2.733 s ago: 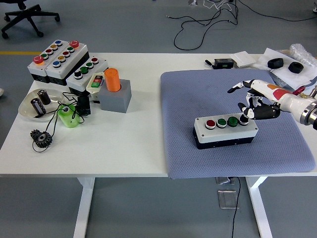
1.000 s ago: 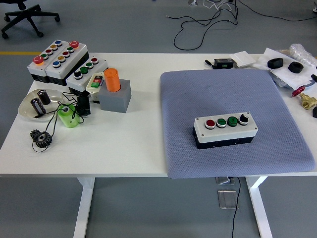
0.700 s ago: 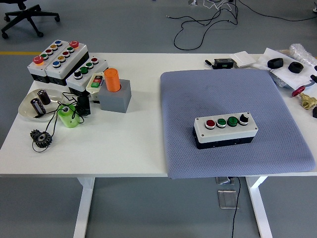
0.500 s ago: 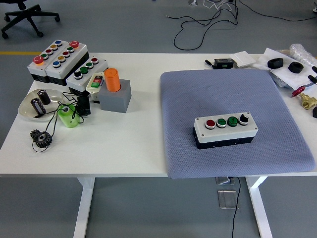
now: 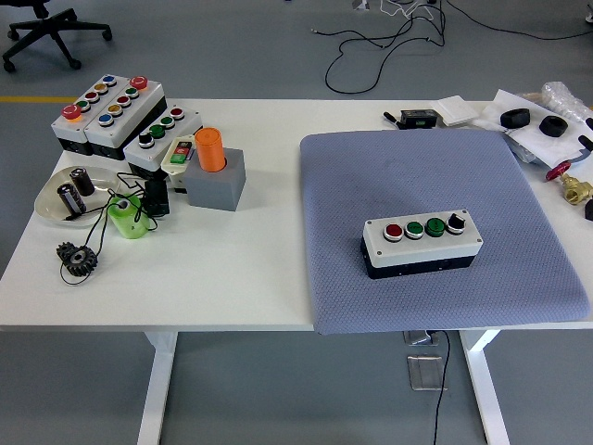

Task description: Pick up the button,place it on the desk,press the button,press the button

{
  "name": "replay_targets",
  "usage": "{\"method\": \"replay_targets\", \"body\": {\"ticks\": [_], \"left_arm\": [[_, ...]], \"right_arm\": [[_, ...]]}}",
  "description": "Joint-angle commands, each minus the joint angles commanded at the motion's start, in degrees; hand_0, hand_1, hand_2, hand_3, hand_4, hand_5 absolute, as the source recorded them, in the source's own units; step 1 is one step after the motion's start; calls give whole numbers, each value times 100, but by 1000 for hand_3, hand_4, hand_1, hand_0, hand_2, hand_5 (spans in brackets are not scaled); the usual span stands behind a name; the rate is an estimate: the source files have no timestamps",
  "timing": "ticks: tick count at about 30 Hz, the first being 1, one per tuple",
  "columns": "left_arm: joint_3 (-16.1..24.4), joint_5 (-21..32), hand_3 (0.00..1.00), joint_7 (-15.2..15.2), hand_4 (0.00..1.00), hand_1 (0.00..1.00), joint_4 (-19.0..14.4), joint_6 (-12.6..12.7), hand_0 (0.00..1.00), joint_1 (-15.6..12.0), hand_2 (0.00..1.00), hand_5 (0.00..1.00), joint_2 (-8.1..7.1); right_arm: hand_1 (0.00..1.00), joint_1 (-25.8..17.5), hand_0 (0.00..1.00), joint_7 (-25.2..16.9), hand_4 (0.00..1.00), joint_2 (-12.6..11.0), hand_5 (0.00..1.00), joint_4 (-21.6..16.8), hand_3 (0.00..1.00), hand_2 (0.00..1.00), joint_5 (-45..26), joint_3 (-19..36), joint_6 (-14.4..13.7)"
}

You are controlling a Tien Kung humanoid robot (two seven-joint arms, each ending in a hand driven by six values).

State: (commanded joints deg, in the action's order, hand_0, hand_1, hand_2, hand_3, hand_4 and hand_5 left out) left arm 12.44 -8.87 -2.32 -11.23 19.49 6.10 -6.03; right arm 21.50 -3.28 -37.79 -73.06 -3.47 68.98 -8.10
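Sitting flat near the middle of the blue-grey mat [image 5: 408,176], towards its near edge, the button box [image 5: 422,244] was found with its long side running left to right. Four controls were carried on its pale lid: one red button [image 5: 393,231], two green ones, and a black knob [image 5: 455,222] at the right end. A dark base was seen beneath the lid. The housing was judged to be rigid moulded plastic, fairly light for its bulk, smooth-sided and so somewhat slippery, but not fragile. A hold across the two long side walls, fingers behind and thumb in front, was judged best, with the lid left clear so that no control would be pressed by accident. The soft mat was expected to give a little under it.

Only the black fingertips of one robot hand were visible, at the right edge, so the state of the fingers could not be told. Other button boxes [image 5: 111,111], an orange cylinder [image 5: 209,148] on a grey block and a black gear [image 5: 77,258] were set well apart at the table's left.
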Motion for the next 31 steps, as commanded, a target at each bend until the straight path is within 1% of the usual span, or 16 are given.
{"method": "replay_targets", "body": {"ticks": [2,6,7,8,10,13,14,19,20,25,26,31], "left_arm": [[4,7,485,-4,276,540,3,-2,610,-1,523,998,10],[27,2,485,-12,276,540,1,-5,610,0,523,998,19],[70,-19,485,-19,276,540,-1,-10,610,-1,523,998,27],[87,-25,488,-22,276,553,-1,-14,611,-2,530,998,32],[108,-26,488,-26,276,553,0,-23,611,-3,530,998,42],[114,-21,488,-32,276,553,2,-31,611,-6,530,998,49],[113,-19,493,-33,276,564,4,-35,611,-6,535,998,50],[105,-22,493,-43,276,564,9,-44,611,-3,535,998,46],[106,-23,492,-44,275,567,10,-45,611,-3,533,998,46],[127,-33,492,-43,275,567,12,-47,611,3,533,998,36],[138,-38,492,-40,275,565,12,-47,611,6,533,998,34],[172,-51,492,-34,275,565,11,-45,611,17,533,998,34]], "right_arm": [[843,-16,922,-54,631,-10,794,-36,876,890,-146,4,14],[843,-18,922,-73,631,-24,794,-80,876,890,-197,16,-4],[843,-17,922,-110,631,-36,794,-113,876,890,-243,17,-72],[828,-19,892,-134,628,-41,773,-130,853,870,-274,17,-111],[828,-31,892,-203,628,-50,773,-172,853,870,-368,21,-204],[828,-48,892,-213,628,-62,773,-206,853,870,-398,24,-239],[813,-51,878,-211,627,-66,756,-217,831,849,-404,25,-245],[813,-44,878,-227,627,-77,756,-263,831,849,-465,33,-292],[788,-44,829,-228,606,-78,652,-264,800,814,-468,33,-294],[788,-27,829,-215,606,-93,652,-283,800,814,-621,36,-339],[772,-24,810,-218,594,-94,583,-283,784,799,-660,36,-347],[772,-19,810,-240,594,-96,583,-289,784,799,-726,45,-372]]}}
